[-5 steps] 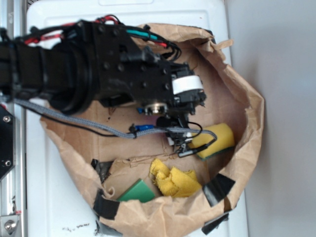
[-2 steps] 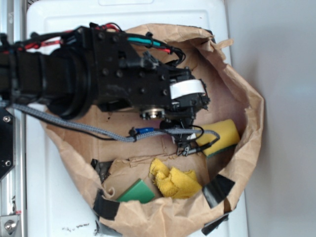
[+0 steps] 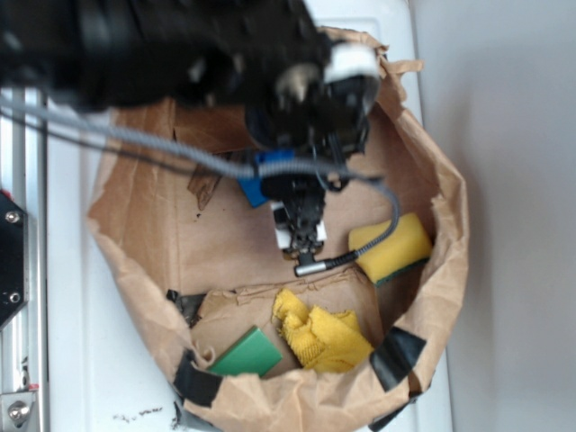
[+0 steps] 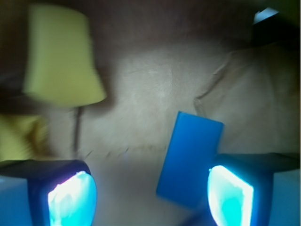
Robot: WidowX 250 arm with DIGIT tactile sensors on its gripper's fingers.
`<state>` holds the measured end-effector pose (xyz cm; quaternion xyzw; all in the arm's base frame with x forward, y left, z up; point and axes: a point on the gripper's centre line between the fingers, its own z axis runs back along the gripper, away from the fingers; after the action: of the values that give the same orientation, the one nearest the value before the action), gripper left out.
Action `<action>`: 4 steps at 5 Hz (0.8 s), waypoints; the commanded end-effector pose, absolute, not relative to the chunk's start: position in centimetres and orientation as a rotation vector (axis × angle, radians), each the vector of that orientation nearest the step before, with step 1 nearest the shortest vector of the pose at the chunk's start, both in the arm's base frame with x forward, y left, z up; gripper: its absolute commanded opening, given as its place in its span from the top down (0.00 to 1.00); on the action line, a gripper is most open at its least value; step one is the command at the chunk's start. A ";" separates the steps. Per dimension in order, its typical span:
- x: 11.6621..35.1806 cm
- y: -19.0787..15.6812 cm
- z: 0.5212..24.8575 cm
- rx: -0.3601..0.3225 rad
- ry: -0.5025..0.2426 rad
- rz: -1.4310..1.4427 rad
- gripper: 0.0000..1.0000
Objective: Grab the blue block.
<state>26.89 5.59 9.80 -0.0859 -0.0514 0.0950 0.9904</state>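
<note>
Paper bag [image 3: 432, 171]: brown, crumpled, open, black tape patches along rim at 6 o'clock.
Yellow sponge [image 3: 390, 247]: at 3 o'clock inside bag.
Yellow cloth [image 3: 317, 331]: bunched at 6 o'clock.
Green block [image 3: 245, 355]: flat, at 7 o'clock, just beside cloth.

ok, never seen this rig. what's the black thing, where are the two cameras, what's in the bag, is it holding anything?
The black thing is a robot arm ending in a gripper. One camera looks down from outside; the other sits on the wrist, looking past the two glowing fingers. On the opened paper bag lie a blue block, a yellow sponge, a yellow cloth and a green block. The jaws stand apart and hold nothing. In the wrist view the blue block lies flat near the right finger, not yet gripped.
</note>
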 end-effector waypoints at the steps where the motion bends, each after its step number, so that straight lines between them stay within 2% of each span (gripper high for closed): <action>1: 26.7 8.1 10.3 -0.144 -0.160 0.156 0.00; 3: 27.5 8.0 6.7 -0.099 -0.164 0.142 0.00; 4: 27.8 8.3 5.6 -0.085 -0.152 0.126 0.00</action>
<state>26.97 7.79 4.38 -0.0498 -0.0575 0.0784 0.9940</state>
